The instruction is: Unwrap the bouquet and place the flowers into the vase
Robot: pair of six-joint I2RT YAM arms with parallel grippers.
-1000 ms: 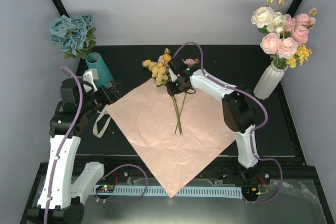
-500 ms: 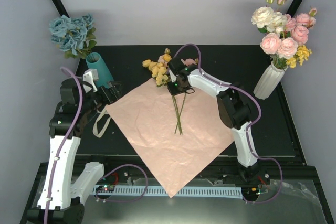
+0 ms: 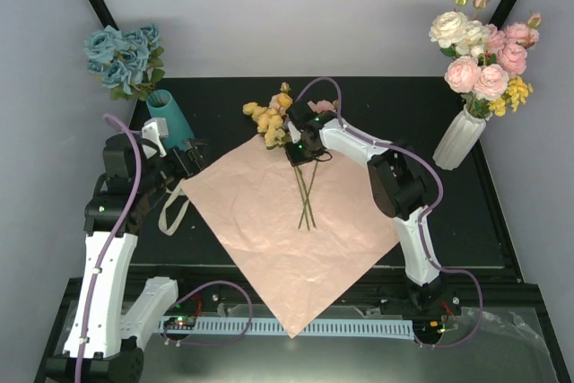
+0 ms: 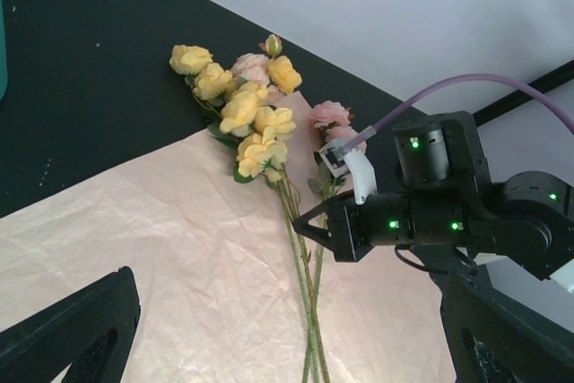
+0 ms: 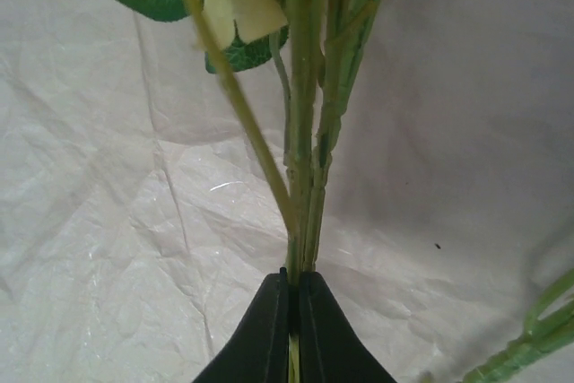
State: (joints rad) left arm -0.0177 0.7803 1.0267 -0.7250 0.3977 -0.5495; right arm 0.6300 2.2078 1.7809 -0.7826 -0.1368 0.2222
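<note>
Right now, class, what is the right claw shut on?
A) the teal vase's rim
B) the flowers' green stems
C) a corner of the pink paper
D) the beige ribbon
B: the right wrist view shows the right claw pinched shut on the stems of the flowers, with the pink paper behind them.

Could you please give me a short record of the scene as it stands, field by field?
paper: unfolded, flat on the table
flowers: yellow and pink, lying on the paper, heads toward the far edge
right gripper: shut on the green stems
left gripper: open, empty, beside the vase
vase: teal, far left, blue flowers at its mouth
ribbon: loose, left of the paper
</note>
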